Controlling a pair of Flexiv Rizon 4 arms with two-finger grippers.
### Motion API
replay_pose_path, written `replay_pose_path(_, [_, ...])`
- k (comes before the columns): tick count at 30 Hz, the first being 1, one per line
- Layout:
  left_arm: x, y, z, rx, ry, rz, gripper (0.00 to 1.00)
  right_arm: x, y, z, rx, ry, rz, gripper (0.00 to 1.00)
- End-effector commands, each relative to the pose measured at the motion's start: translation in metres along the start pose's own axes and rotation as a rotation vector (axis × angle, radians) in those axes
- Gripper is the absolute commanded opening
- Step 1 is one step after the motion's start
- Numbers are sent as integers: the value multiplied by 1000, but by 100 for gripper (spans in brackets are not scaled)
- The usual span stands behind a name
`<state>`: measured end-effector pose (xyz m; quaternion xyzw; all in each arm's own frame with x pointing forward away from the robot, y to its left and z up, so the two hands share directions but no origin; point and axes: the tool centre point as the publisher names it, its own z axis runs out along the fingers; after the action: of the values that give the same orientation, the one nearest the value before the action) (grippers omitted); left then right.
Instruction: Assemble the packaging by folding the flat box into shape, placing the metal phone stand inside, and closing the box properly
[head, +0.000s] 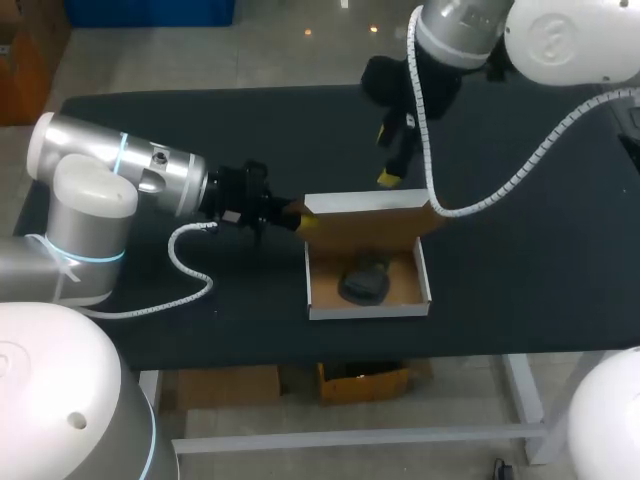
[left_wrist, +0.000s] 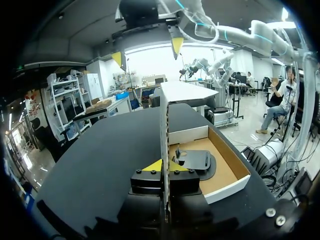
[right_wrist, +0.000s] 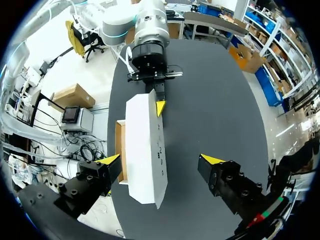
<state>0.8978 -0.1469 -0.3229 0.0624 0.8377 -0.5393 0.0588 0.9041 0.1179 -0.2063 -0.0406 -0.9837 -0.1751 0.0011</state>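
- Nearest, at centre frame, the open box (head: 368, 312) lies with the phone stand (head: 364, 280) inside its tray.
- Behind the tray the lid (head: 370, 225) stands upright, its long axis running left to right. The left gripper (head: 303, 220) pinches its left end.
- Farthest back, at upper centre, the right gripper (head: 386, 155) hangs wide open over the lid. It looks the better placed arm to press it forward and down.

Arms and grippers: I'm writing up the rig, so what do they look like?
The left arm and right arm are rounded silver-grey and white tubes; the left has a thin light-blue ring. White coiled cables run to the black left gripper and right gripper, each with two yellow-tipped fingers.
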Motion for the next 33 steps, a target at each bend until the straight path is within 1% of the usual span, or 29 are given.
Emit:
replay_pose_path(1, [1,4,3,2,0,1,0,-2,-8,-7,-31,5,32,100])
replay_pose_path(3, [1,4,3,2,0,1,0,-5,-11,-10,-44,13,63,100])
replay_pose_path(5, [1,4,3,2,0,1,0,-7,-12,-14,-31,17,89,100])
replay_pose_path(7, [1,4,3,2,0,1,0,-10,-13,-18,-35,41,95,100])
replay_pose_path(26, [1,4,3,2,0,1,0,-12,-13,-21,-33,46,96,100])
replay_pose_path(30, [1,4,3,2,0,1,0,-16,-15,-20,-20,60,162,100])
replay_pose_path(31, [2,4,3,-2,-3,10,0,-17,-16,-21,-9,59,178,100])
replay_pose_path(32, [2,4,4,-8,-13,16,0,-18,-17,-21,-12,64,204,100])
replay_pose_path(33, [3,4,4,-13,-7,38,0,-19,-19,-22,-15,65,236,100])
